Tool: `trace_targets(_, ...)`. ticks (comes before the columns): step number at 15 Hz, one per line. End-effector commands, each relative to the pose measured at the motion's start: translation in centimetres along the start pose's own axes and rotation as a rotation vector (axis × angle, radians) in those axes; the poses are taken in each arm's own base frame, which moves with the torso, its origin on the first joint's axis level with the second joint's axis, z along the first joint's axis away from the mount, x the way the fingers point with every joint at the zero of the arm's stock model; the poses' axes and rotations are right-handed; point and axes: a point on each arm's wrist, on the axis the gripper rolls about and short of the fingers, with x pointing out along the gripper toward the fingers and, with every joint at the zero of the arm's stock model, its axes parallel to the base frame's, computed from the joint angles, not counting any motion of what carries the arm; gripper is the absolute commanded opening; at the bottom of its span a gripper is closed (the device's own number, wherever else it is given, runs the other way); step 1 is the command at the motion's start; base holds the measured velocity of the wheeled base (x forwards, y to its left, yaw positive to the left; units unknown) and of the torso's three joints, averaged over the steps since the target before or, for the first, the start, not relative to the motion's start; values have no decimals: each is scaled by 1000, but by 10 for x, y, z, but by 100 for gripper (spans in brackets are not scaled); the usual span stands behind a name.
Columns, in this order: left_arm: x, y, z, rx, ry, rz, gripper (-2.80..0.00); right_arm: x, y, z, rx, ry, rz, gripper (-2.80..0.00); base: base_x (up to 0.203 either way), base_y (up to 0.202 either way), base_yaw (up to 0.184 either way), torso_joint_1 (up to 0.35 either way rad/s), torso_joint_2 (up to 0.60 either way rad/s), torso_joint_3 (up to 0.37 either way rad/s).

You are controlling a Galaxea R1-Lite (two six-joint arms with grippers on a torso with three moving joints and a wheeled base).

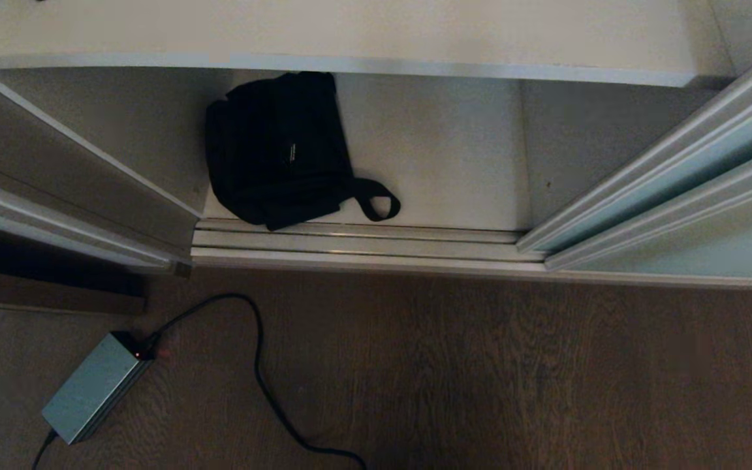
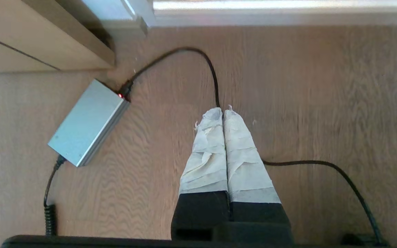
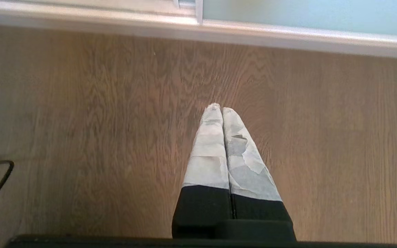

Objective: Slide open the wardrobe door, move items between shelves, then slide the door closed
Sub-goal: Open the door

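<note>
Black fabric bag (image 1: pixel 278 149) lies on the lowest shelf (image 1: pixel 441 163); sliding door (image 1: pixel 709 163) appears open. I see left gripper (image 2: pixel 223 111) and right gripper (image 3: pixel 221 108) closed, empty, above floor (image 1: pixel 480 365).

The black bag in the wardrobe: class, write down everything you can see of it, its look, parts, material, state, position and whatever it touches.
The black bag is soft, matte fabric, slumped and creased rather than filled out. A small white label sits near its middle, and a webbing strap loops out flat beside it. It lies on the white bottom shelf, towards the left of the opening, its near edge reaching the door track and its far end tucked under the upper shelf. Nothing holds it; neither gripper is near.
</note>
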Motion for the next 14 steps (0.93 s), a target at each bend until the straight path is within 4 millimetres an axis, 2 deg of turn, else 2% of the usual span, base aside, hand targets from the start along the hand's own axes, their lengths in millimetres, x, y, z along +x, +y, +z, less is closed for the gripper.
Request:
trace_targets(1, 0, 0, 0, 1, 3, 0, -280, 0, 0, 0, 0, 2, 0, -280, 0, 0, 0, -1, 4, -199)
trace_targets(7, 0, 0, 0, 1, -2, 0, -280, 0, 0, 0, 0, -1, 0, -280, 0, 0, 0, 4, 3, -164)
trace_targets(12, 0, 0, 0, 44, 2, 0, -280, 0, 0, 0, 0, -1, 0, -280, 0, 0, 0, 2, 0, -15)
trace_targets(14, -1, 0, 5, 30, -23, 4, -280, 0, 0, 0, 0, 1, 1, -280, 0, 0, 0, 0, 0, 0)
